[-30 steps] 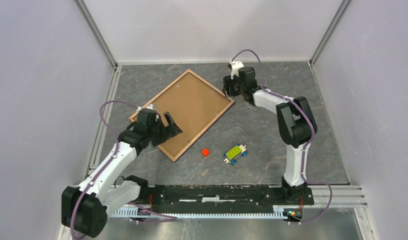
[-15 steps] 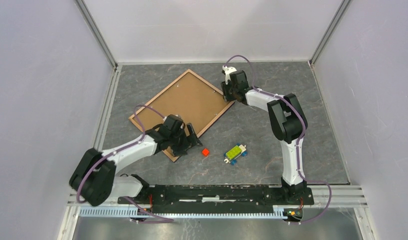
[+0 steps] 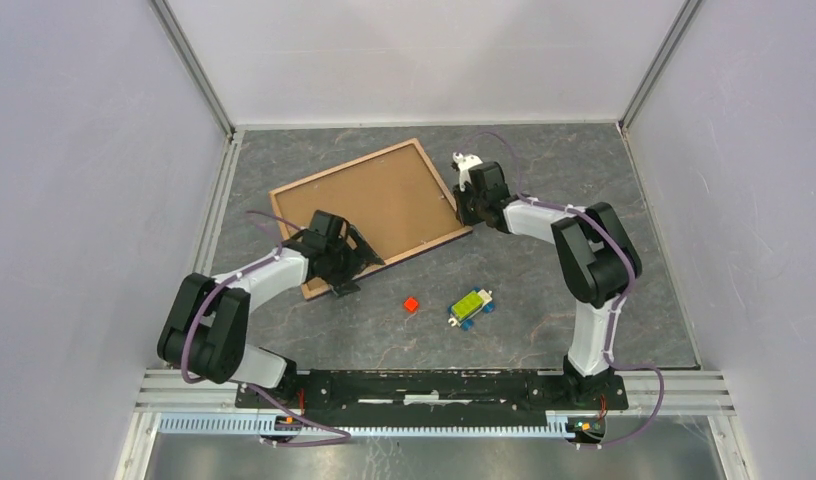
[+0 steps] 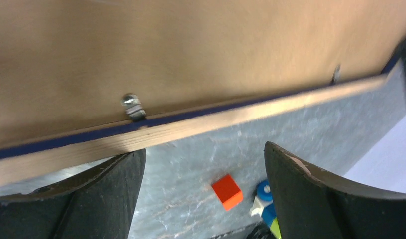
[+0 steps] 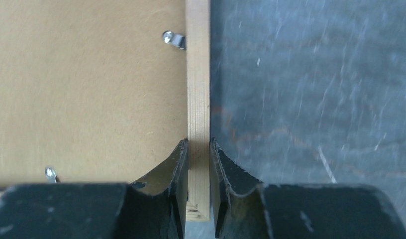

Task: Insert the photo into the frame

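The grey marbled table (image 3: 649,200) takes up most of the overhead view. Across its upper middle lies the frame (image 5: 198,74), back side up and skewed, with the brown backing board (image 3: 379,200) filling it. I can't see the photo anywhere, so it may be under the board or out of shot.

The frame looks stiff, flat and light. It is also wide and lies low on the table, so I doubt a finger can get underneath it. The thin wooden rail is the only real place to grasp, and it is best taken between the tabs.

The right gripper (image 5: 197,149), at the frame's right edge in the overhead view, has its jaws pinched on that rail, one inside against the board and one outside. I'd expect a single pinch like that to let the frame pivot.

The left gripper (image 4: 203,154) sits at the lower-left edge with its jaws spread wide and nothing held. I can't tell whether one finger grazes the rail.

Small metal tabs (image 5: 173,39) pin the board in. They look fiddly and easily bent.

At lower centre, well apart from the frame, are a red cube (image 3: 411,304) and a green and blue toy (image 3: 471,305).
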Motion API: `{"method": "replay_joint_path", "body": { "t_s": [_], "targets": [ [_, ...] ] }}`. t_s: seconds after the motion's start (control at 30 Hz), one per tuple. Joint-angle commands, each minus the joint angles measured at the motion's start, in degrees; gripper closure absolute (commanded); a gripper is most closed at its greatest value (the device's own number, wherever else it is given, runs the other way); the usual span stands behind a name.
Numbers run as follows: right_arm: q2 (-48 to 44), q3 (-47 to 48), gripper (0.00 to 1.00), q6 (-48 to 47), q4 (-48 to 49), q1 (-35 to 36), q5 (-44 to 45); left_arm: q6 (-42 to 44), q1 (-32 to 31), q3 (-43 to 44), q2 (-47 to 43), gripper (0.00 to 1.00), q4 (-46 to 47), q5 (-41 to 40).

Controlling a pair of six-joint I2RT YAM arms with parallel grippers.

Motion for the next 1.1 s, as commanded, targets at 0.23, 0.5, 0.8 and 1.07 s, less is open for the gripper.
{"method": "replay_joint_path", "body": {
  "t_s": [0.23, 0.5, 0.8, 1.07],
  "targets": [
    [-11.4, -16.5, 0.71, -2.1, -8.1, 4.9, 0.0, 6.5, 13.2, 2.2, 4.6, 0.07, -1.5, -4.2],
    [-16.7, -22.6, 0.62, 3.0, -3.2, 12.3, -4.1, 8.5, 16.6, 4.1, 5.0, 0.07, 0.2, -5.2],
    [-20.3, -34.0, 0.60, 23.8, 18.4, 23.6, -1.2, 9.0, 16.3, 0.9, 5.2, 0.11, 3.0, 1.0],
    [-31.6, -35.4, 0.48, 18.0, 20.7, 28.4, 5.4, 7.7, 15.9, -2.2, -0.3, 0.29, 0.6, -5.9]
  ]
}}
